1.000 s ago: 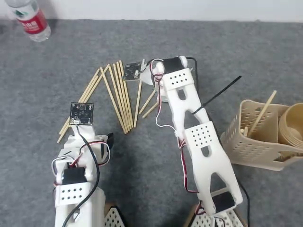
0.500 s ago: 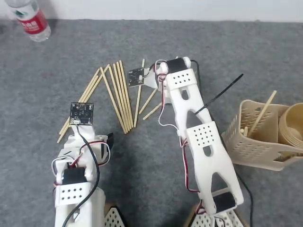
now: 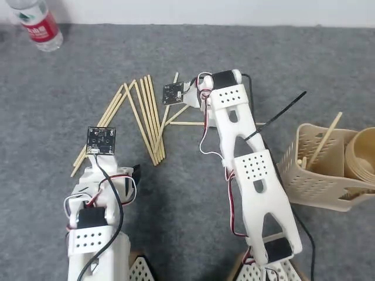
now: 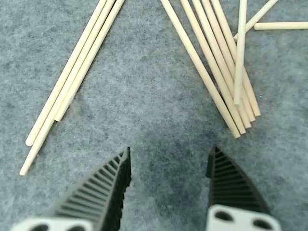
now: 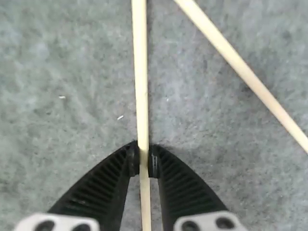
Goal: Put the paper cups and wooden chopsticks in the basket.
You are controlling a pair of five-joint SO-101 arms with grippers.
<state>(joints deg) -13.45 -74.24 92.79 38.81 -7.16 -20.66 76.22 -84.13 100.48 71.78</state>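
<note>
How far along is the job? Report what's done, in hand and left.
Done: tan paper cups and a few wooden chopsticks stand in the cream slatted plastic basket. In hand: the right end effector is shut on another chopstick. Left: the loose chopsticks on the grey carpet.

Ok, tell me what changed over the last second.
The right arm shifted slightly toward the basket, its hand shut on a chopstick, which swung crosswise. The left arm, the fanned sticks and the bottle stayed put.
</note>
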